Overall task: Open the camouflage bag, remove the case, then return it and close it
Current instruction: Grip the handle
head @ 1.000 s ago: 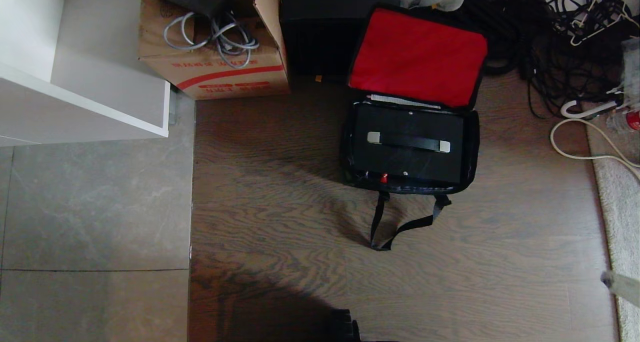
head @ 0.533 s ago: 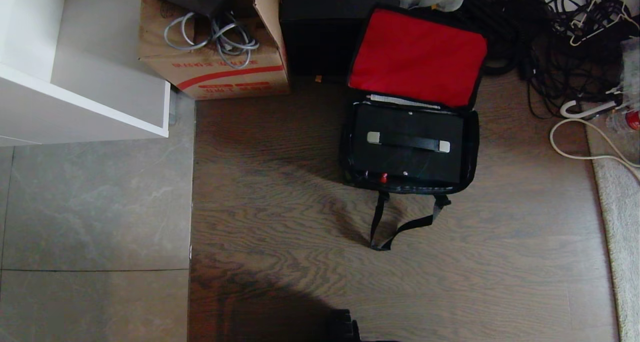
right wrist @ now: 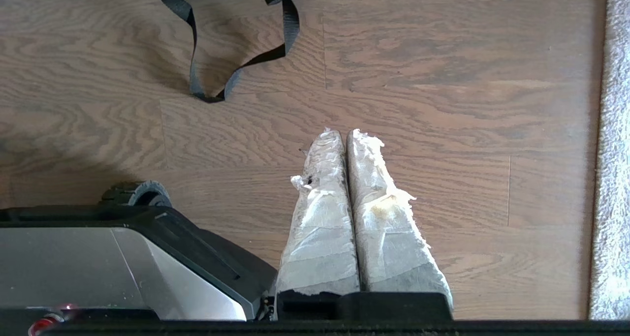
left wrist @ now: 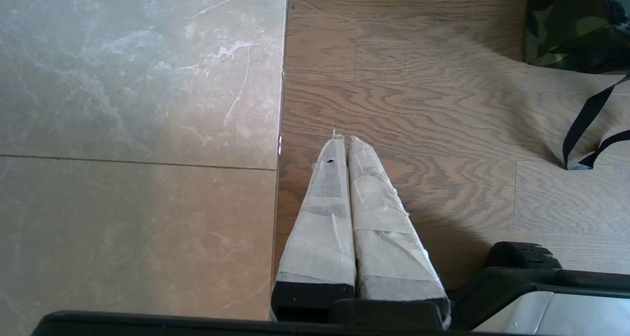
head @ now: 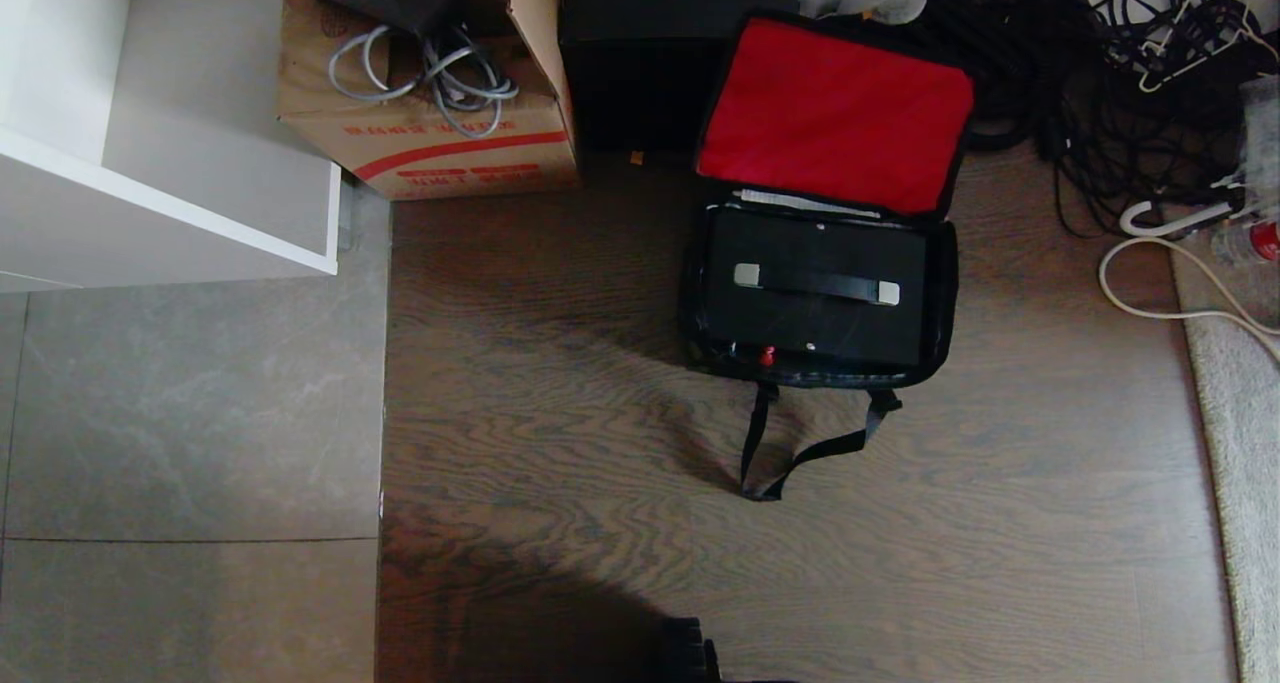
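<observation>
Bare wooden floor [head: 560, 413] fronts the open camouflage bag [head: 945, 293]; brown cardboard box [head: 430, 113] and tangled black cables [head: 1110, 93] crowd behind.

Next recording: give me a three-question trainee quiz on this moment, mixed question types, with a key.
1. True or false: the camouflage bag lies zipped shut on the wooden floor.
2. Where is the case? A) inside the open bag B) on the cardboard box C) held by a pincer
3. Fill in: the bag's raised flap shows a ___ lining.

Key
1. False: its flap is up.
2. A. The left pincer and right pincer are both shut, empty, above bare floor.
3. Red.
</observation>
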`<state>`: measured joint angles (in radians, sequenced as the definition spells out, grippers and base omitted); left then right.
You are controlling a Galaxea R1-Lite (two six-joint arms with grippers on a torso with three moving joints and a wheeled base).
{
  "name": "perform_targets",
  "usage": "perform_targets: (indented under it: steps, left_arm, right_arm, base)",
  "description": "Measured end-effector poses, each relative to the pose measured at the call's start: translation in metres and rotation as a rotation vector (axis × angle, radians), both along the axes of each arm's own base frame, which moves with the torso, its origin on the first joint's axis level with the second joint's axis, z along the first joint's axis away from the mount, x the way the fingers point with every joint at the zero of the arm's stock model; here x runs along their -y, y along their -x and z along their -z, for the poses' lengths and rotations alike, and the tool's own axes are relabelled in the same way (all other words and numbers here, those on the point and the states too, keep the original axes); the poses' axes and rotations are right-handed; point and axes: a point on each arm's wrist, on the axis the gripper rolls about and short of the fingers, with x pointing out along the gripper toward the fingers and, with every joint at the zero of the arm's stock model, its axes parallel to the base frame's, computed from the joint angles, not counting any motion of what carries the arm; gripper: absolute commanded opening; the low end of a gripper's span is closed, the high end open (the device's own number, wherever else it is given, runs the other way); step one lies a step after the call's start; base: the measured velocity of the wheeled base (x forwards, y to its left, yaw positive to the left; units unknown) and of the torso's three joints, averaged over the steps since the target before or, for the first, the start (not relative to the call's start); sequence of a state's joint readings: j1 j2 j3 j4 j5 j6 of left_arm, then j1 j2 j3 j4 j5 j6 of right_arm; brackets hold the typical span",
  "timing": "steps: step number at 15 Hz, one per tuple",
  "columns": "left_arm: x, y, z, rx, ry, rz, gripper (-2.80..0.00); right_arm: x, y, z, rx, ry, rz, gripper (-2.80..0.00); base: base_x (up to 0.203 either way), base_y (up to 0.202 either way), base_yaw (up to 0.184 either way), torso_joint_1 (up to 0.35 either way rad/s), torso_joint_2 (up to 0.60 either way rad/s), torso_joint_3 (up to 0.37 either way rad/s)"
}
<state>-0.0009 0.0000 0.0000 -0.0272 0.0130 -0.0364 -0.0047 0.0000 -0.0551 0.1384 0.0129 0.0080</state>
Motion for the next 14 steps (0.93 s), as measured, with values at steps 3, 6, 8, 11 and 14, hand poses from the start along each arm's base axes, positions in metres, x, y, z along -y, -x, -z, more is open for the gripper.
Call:
perform_targets:
  steps: [3, 6, 8, 11, 14]
  left_arm:
    - [0.0000, 0.0000, 0.0000, 0.000, 0.000, 0.000, -2.80]
    - [0.0000, 0.0000, 0.0000, 0.000, 0.000, 0.000, -2.80]
    - [0.0000, 0.0000, 0.0000, 0.000, 0.000, 0.000, -2.80]
    - [0.0000, 0.0000, 0.0000, 0.000, 0.001, -0.001, -2.80]
    - [0.0000, 0.0000, 0.0000, 0.000, 0.002, -0.001, -2.80]
  right_arm:
    - [0.0000, 0.0003, 0.0002, 0.002, -0.002, 0.000, -2.80]
    - [0.0000, 0.0003, 0.0002, 0.002, -0.003, 0.000, -2.80]
    - [0.0000, 0.0003, 0.0002, 0.002, -0.003, -0.001, -2.80]
    - [0.0000, 0.0003, 0.0002, 0.002, -0.002, 0.000, -2.80]
    - [0.0000, 0.0003, 0.0002, 0.001, -0.003, 0.000, -2.80]
  base:
    - [0.000, 0.000, 0.000, 0.000, 0.00, 0.000]
    - [0.000, 0.000, 0.000, 0.000, 0.00, 0.000]
    - [0.000, 0.000, 0.000, 0.000, 0.00, 0.000]
    - [0.000, 0.000, 0.000, 0.000, 0.00, 0.000]
    - [0.000, 0.000, 0.000, 0.000, 0.00, 0.000]
